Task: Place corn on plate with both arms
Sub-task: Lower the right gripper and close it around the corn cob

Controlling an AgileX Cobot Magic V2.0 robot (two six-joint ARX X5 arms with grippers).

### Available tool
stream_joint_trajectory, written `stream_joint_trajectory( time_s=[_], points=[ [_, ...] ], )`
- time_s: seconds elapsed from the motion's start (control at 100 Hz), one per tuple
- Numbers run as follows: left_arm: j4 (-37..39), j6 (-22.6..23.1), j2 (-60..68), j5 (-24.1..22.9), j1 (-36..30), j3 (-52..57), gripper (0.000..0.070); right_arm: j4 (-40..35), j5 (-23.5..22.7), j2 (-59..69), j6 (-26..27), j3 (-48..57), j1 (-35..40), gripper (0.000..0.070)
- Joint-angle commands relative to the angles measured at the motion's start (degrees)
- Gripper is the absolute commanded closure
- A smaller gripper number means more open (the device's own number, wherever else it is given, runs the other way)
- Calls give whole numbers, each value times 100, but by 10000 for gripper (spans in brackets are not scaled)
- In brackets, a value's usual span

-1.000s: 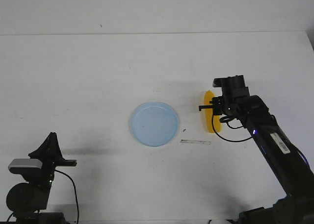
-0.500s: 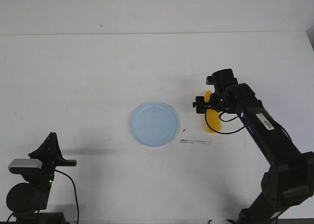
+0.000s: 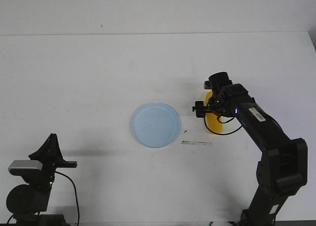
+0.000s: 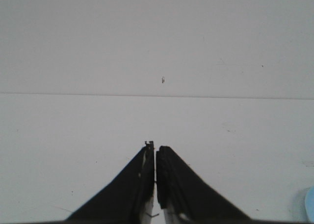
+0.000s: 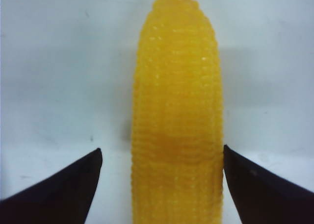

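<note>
Corn cob (image 5: pixel 177 111) sits between my right gripper's (image 5: pixel 162 160) spread fingers, not yet pinched; next I'd close, then carry it to the plate (image 3: pixel 155 125).

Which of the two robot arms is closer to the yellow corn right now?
The right. The right gripper is open and straddles the corn, one finger on each side. The left gripper is shut and far off at the table's near-left corner, beyond the plate.

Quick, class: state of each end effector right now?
Left end effector: closed, holding nothing.
Right end effector: open, fingers either side of the corn, one at its edge, not gripping it.
</note>
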Motion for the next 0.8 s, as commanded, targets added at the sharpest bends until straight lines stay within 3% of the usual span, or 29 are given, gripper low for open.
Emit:
stream_joint_trajectory(
  time_s=[0.0, 0.21, 0.79],
  points=[
    [83, 9, -7, -4, 0, 22, 699, 26, 61, 181, -68, 114, -13, 156],
    [83, 9, -7, -7, 0, 22, 699, 26, 129, 186, -66, 116, -26, 377],
    [81, 9, -7, -4, 0, 22, 699, -9, 120, -13, -184, 671, 258, 376]
  ],
)
